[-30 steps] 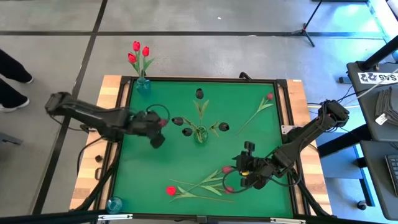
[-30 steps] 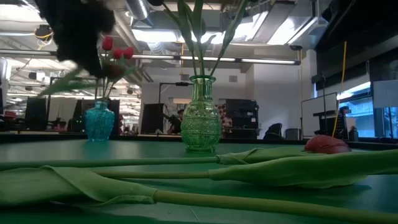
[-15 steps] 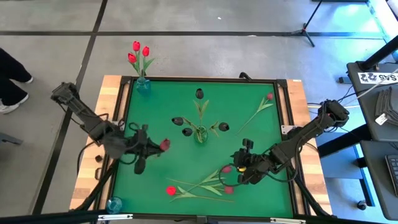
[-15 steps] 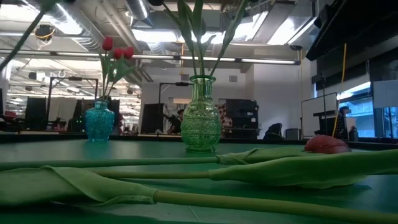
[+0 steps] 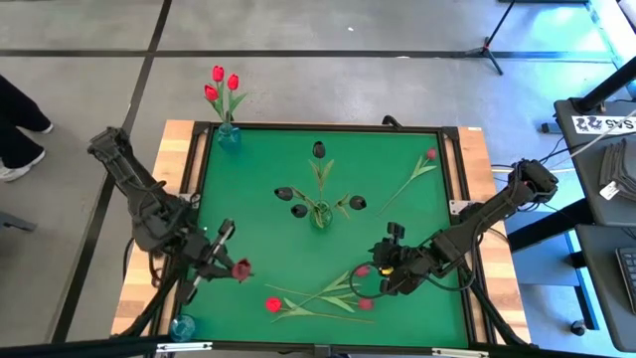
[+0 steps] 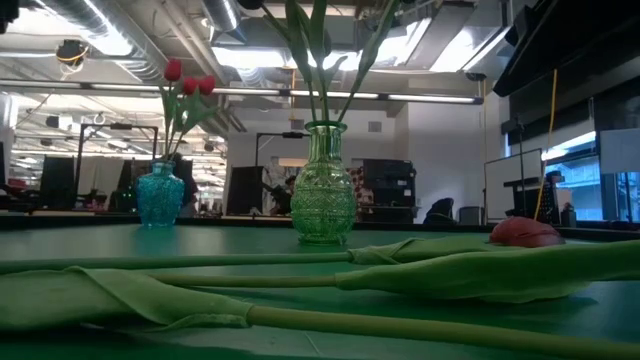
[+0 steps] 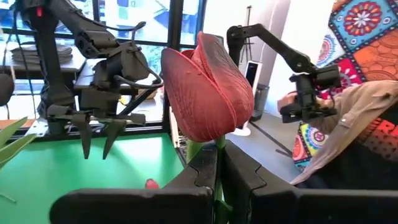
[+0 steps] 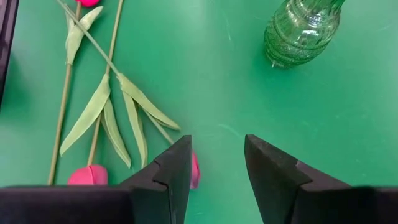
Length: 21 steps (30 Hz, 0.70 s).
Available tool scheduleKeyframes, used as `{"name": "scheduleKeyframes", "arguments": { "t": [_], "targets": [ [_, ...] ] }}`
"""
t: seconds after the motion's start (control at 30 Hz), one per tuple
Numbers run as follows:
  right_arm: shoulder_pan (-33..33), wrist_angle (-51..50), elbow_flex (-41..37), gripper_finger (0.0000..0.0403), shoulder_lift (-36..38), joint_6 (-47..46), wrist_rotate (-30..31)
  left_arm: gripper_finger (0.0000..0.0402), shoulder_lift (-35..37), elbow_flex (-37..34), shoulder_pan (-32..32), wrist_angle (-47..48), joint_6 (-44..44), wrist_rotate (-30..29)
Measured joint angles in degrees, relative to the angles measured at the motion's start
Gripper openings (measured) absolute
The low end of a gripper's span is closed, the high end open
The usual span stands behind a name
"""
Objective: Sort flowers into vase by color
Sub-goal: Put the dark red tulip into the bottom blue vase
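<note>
My left gripper (image 5: 227, 263) hovers over the table's near-left part, shut on a red tulip (image 5: 241, 268) whose head (image 7: 208, 87) sticks out past the fingertips. My right gripper (image 5: 391, 261) hangs open over the near-right part, above several tulips (image 5: 323, 295) lying flat with red heads (image 8: 87, 175). A green glass vase (image 5: 320, 214) at the table's middle holds dark tulips. A blue vase (image 5: 229, 134) at the far-left edge holds red tulips (image 5: 221, 85). One more tulip (image 5: 417, 171) lies near the far-right corner. My left gripper pinches the tulip's green stem just below the head (image 7: 219, 148) between its two fingers (image 7: 202, 165). The fingers come from the table's left. The flower is lifted clear of the table, head beyond the fingertips; the fingers hide the rest of the stem.
Raised dark rims and wooden side strips (image 5: 184, 149) border the green table (image 5: 268, 159). A small blue glass (image 5: 182, 325) stands at the near-left corner. A person's sleeve (image 7: 367, 137) shows beyond the table in the left wrist view.
My left gripper has moved from beside the green vase toward the table's near-left edge, carrying the red tulip along, and has turned so the head points toward the near right. It has left the low view. My right gripper has stayed almost still.
</note>
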<state>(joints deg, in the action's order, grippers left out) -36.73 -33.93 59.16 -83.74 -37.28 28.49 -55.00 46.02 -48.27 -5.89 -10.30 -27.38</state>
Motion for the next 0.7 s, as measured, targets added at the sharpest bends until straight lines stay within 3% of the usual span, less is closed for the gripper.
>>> {"name": "scheduleKeyframes", "arguments": {
  "t": [0.43,0.7],
  "targets": [
    [0.00,0.01,0.00,0.0149,0.00,-1.15,-0.70,0.0007,0.00,0.00,-0.96,-0.21,0.02,0.55],
    [0.00,0.00,0.00,0.0149,0.00,-1.46,-1.58,0.0007,0.84,0.00,-3.33,-3.60,2.42,11.63]
  ]
}}
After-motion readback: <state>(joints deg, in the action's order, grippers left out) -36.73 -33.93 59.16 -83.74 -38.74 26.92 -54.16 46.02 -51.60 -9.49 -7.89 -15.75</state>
